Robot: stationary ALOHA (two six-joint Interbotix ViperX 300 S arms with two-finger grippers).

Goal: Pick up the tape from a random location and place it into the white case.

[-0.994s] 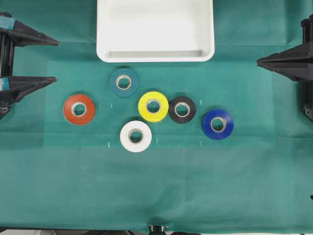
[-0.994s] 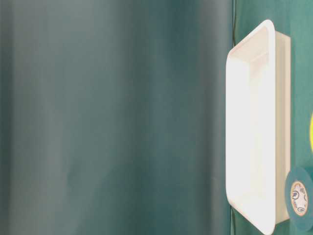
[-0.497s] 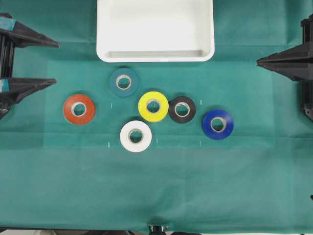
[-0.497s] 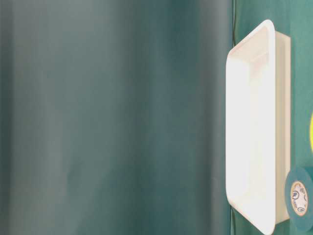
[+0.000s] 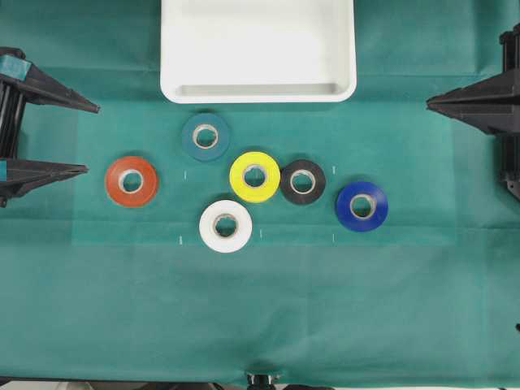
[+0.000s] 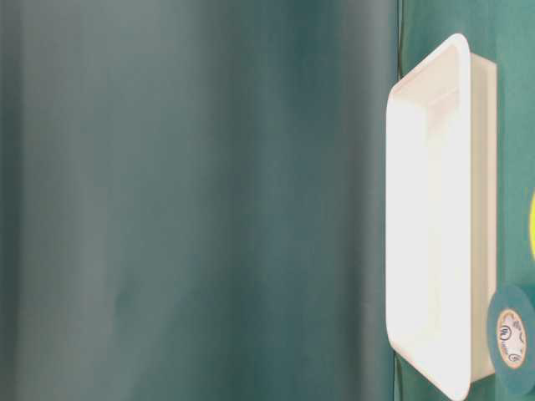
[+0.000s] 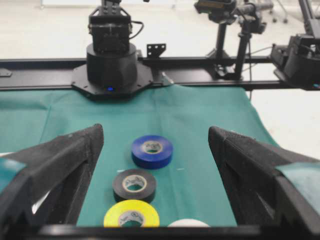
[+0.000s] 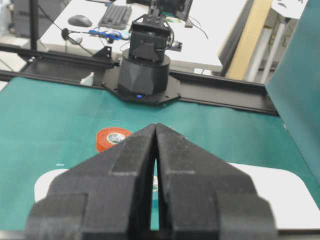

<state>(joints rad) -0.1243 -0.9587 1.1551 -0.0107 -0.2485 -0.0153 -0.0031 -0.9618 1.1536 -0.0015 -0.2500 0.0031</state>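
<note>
The tape (image 5: pixel 254 176) is a bright yellow roll lying flat mid-table, touching a black roll (image 5: pixel 302 181). In the left wrist view the tape (image 7: pixel 131 214) lies low in the frame, ahead of the fingers. The white case (image 5: pixel 258 93) sits at the back centre with nothing in it, and its rim (image 6: pixel 458 209) shows side-on in the table-level view. My left gripper (image 5: pixel 91 138) stands open at the left edge, well apart from the tape, with nothing between its fingers (image 7: pixel 156 131). My right gripper (image 5: pixel 428 101) is shut and holds nothing at the right edge (image 8: pixel 156 126).
Other rolls lie around the tape: teal (image 5: pixel 205 136) behind it, orange (image 5: pixel 132 180) to the left, white (image 5: pixel 225 226) in front, blue (image 5: pixel 361 205) to the right. A green cloth covers the table.
My left gripper has shifted toward the table's front edge, still open. The rolls, the case and the right gripper have not moved.
</note>
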